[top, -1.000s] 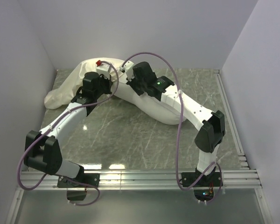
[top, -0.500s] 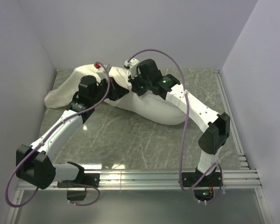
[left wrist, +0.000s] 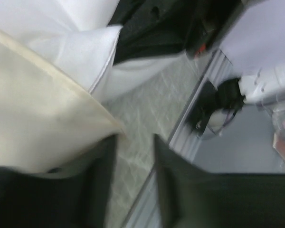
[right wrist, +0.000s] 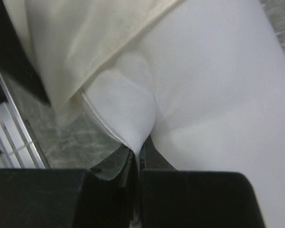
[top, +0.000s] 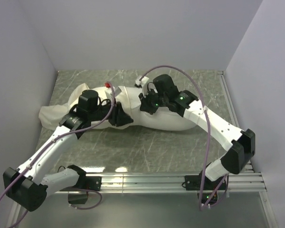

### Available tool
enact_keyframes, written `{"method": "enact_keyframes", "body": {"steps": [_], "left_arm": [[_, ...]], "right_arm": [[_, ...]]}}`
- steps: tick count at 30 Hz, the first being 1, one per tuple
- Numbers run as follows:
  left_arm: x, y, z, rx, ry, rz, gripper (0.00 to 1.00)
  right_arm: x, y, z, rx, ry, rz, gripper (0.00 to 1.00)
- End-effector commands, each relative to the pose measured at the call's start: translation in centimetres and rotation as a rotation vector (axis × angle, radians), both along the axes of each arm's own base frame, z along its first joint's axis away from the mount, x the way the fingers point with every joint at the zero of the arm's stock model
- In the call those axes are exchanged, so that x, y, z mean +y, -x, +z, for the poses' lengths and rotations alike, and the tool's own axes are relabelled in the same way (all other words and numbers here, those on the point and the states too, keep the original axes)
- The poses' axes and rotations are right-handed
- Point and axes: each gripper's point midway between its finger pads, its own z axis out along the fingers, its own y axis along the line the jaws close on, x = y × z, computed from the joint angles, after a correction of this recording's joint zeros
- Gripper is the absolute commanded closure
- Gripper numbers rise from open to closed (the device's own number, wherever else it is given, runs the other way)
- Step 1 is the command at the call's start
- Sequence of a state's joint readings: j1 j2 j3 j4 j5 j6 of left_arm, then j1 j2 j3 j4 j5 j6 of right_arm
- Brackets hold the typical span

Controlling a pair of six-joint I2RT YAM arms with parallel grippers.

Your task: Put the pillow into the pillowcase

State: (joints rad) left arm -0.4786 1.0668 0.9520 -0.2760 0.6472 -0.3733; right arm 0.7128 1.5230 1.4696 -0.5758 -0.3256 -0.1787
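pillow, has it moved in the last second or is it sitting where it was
Yes. The pillow has come down the view, away from the back wall: its far end was close to that wall and now lies clearly further from it.

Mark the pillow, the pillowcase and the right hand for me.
pillow (top: 172, 124): top external view, on its plump right end.
pillowcase (top: 51, 114): top external view, on its limp left end.
right hand (right wrist: 137, 156): right wrist view, between fingertips pinched on the pillow's seam.
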Motion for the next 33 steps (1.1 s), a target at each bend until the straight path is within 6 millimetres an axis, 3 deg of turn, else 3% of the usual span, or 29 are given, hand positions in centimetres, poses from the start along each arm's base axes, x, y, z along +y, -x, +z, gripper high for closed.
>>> {"method": "enact_keyframes", "body": {"steps": [1, 2, 3, 4, 6, 7, 10, 11, 12, 14, 15, 17, 19, 20, 21, 22, 23, 24, 25, 26, 28, 29, 31, 32, 33], "left_arm": [[2.1, 5.8, -0.4, -0.141, -0.16, -0.283, 0.42], [2.9, 6.5, -0.3, -0.181, -0.193, -0.296, 0.31], [3.2, 6.5, 1.3, -0.23, -0.201, -0.288, 0.23], [3.5, 6.5, 2.2, -0.254, -0.208, -0.276, 0.21], [4.0, 6.0, 3.9, -0.274, -0.228, -0.234, 0.22], [4.1, 5.5, 6.3, -0.318, -0.21, -0.191, 0.22], [4.6, 3.4, 10.3, -0.315, -0.161, -0.013, 0.22], [4.9, 1.7, 10.3, -0.265, -0.169, 0.083, 0.22], [5.2, 0.6, 11.2, -0.263, -0.17, 0.147, 0.22], [5.7, -2.4, 9.8, -0.194, -0.22, 0.251, 0.22], [6.4, -3.7, 9.5, -0.181, -0.23, 0.291, 0.22], [6.8, -6.2, 8.2, -0.144, -0.259, 0.341, 0.2], [8.0, -8.5, 7.4, -0.114, -0.316, 0.415, 0.21], [8.0, -10.0, 5.9, -0.072, -0.343, 0.416, 0.21], [8.7, -11.1, 6.3, -0.069, -0.339, 0.434, 0.22], [9.1, -11.8, 5.9, -0.05, -0.342, 0.449, 0.23], [9.2, -13.2, 5.9, -0.058, -0.329, 0.458, 0.22], [9.7, -14.0, 6.2, -0.07, -0.311, 0.473, 0.22], [9.9, -14.5, 6.5, -0.081, -0.301, 0.481, 0.21], [9.8, -15.3, 6.7, -0.098, -0.29, 0.487, 0.21], [9.9, -16.0, 7.6, -0.112, -0.267, 0.489, 0.2], [9.9, -16.5, 7.9, -0.116, -0.262, 0.494, 0.2], [10.1, -16.9, 7.9, -0.11, -0.249, 0.5, 0.2], [10.1, -17.1, 8.0, -0.113, -0.246, 0.496, 0.19], [10.2, -17.3, 8.1, -0.127, -0.243, 0.504, 0.19]], "right_arm": [[0.7, 3.0, 3.2, -0.12, -0.109, 0.156, 1.0], [0.6, 3.5, 2.7, -0.137, -0.089, 0.182, 1.0], [0.6, 4.6, 2.2, -0.148, -0.065, 0.21, 1.0], [0.3, 5.5, 0.2, -0.129, -0.022, 0.234, 1.0], [-0.1, 6.8, -2.0, -0.154, 0.054, 0.293, 1.0], [-0.1, 8.5, -4.1, -0.14, 0.099, 0.341, 1.0], [-0.5, 10.6, -6.2, -0.137, 0.15, 0.391, 0.98], [-0.7, 11.0, -6.2, -0.134, 0.146, 0.389, 0.93], [-0.7, 11.4, -6.5, -0.128, 0.15, 0.393, 0.74], [-1.2, 12.3, -6.8, -0.121, 0.167, 0.398, 0.48], [-1.3, 12.3, -6.1, -0.131, 0.161, 0.398, 0.23], [-2.0, 12.8, -4.3, -0.133, 0.155, 0.388, 0.12], [-1.5, 12.9, 0.3, -0.169, 0.067, 0.373, 0.09], [-1.8, 12.6, 2.2, -0.182, 0.032, 0.349, 0.09], [-1.5, 11.9, 6.0, -0.224, -0.035, 0.32, 0.06], [-1.4, 11.3, 7.6, -0.225, -0.065, 0.292, 0.05], [-0.8, 10.6, 7.6, -0.149, -0.082, 0.274, 0.05], [-1.4, 8.0, 10.0, -0.16, -0.119, 0.201, 0.05], [-1.3, 6.6, 9.9, -0.12, -0.127, 0.163, 0.05], [-0.8, 4.5, 7.6, -0.053, -0.083, 0.143, 0.04], [-0.9, 1.6, 6.9, -0.042, -0.06, 0.132, 0.04], [-0.4, 0.4, 4.3, 0.012, -0.017, 0.141, 0.03], [0.1, -0.8, 3.4, 0.025, -0.002, 0.2, 0.02], [0.4, -1.1, 0.5, 0.111, 0.043, 0.223, 0.02], [1.0, -1.5, 0.8, 0.11, 0.037, 0.246, 0.01]]}}
